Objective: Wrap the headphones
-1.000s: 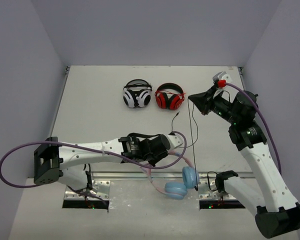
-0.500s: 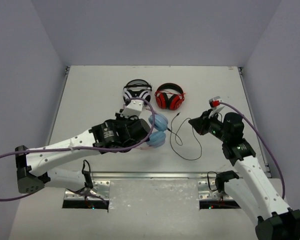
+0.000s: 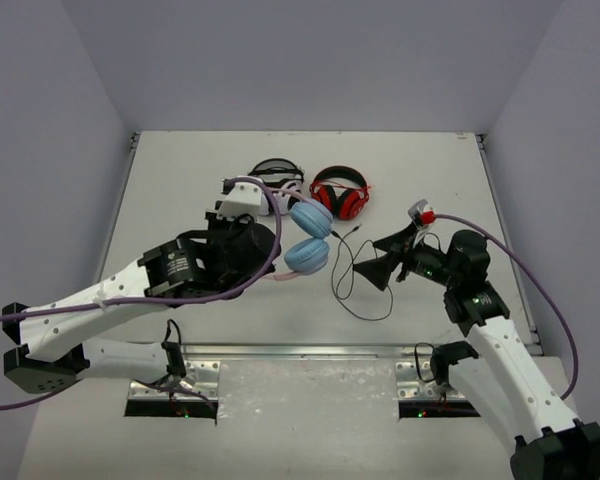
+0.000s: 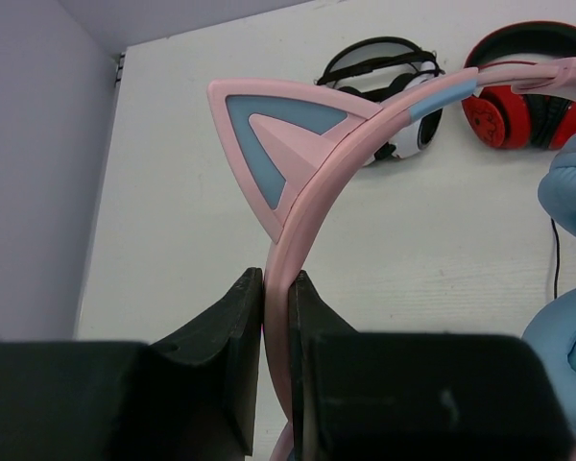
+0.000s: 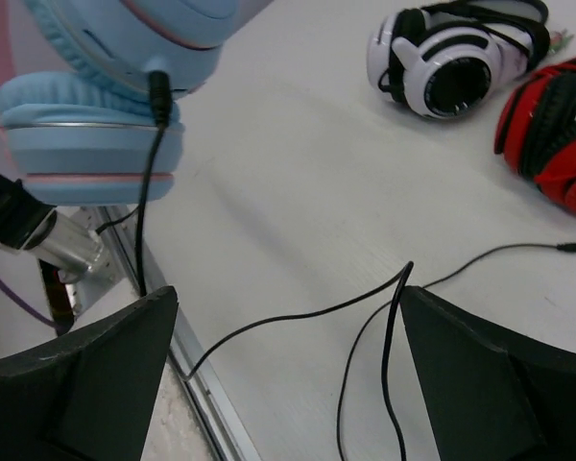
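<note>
Left gripper [image 4: 276, 288] is seen clamped on the pink headband [image 4: 312, 187] of the headphones [image 3: 308, 237], which are held up just left of the red-and-black headphones [image 3: 340, 193], slightly nearer the arms. Right gripper [image 5: 288, 384] is spread wide (jaws well apart), with the black cable [image 5: 317, 309] looped on the table [image 3: 180, 180] near the red-and-black pair.

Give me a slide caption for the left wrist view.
Left gripper clamps the headphones by the pink band, just below a cat ear.
</note>
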Robot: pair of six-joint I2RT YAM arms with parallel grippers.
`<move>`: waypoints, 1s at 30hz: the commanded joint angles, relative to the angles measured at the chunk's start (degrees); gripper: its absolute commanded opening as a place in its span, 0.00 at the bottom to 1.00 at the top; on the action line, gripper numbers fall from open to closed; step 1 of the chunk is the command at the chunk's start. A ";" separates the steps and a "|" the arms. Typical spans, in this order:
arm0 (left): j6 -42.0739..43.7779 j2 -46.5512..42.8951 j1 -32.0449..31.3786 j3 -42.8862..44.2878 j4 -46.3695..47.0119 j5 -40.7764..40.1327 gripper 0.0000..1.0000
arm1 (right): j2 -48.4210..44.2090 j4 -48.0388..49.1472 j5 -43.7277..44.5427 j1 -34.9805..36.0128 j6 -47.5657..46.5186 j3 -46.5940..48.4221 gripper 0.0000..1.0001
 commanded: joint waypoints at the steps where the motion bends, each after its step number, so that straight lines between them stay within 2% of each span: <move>1: -2.97 -1.01 -0.24 4.68 0.71 -3.20 0.00 | -1.40 9.24 -9.88 -0.01 0.09 0.13 0.99; 4: -5.69 -0.92 -0.24 6.87 -2.62 -3.90 0.00 | -2.54 17.69 -10.69 -0.01 3.52 -4.00 0.99; 7: -12.44 0.04 -0.24 11.00 -11.05 -5.93 0.00 | -4.21 19.98 -6.30 -0.01 3.53 -5.32 0.99; 9: -13.96 0.13 -0.24 13.55 -15.19 -6.28 0.01 | -5.88 19.83 -3.93 -0.01 3.79 -5.68 0.99; 12: -15.02 -1.35 0.02 15.23 -15.90 -6.72 0.01 | -6.77 11.78 8.62 -0.01 3.08 -3.13 0.99; 13: -16.06 -1.71 0.11 15.66 -15.82 -7.07 0.01 | -6.51 8.17 16.57 -0.01 4.05 -0.43 0.99; 16: -14.42 -3.12 0.11 16.02 -13.36 -6.99 0.02 | -2.74 1.30 10.18 -0.01 -0.94 3.01 0.99; 18: -11.35 -3.55 0.11 15.76 -8.89 -6.03 0.02 | 2.51 -0.74 -10.50 -0.01 -3.05 6.97 0.99; 20: -8.87 -3.47 0.19 15.58 -5.63 -5.14 0.02 | 4.48 3.88 -23.37 0.08 -1.42 6.99 0.99; 24: -6.68 -2.59 0.20 15.58 -2.11 -2.51 0.02 | 4.48 19.44 -23.41 0.08 4.84 3.03 0.99; 28: -6.41 -1.89 0.19 16.54 -1.40 -1.01 0.02 | 8.87 20.00 -21.58 1.30 3.45 4.87 0.99; 30: -6.41 -1.71 0.11 16.81 -1.40 -0.75 0.02 | 10.45 19.91 -23.50 2.53 2.39 5.66 0.99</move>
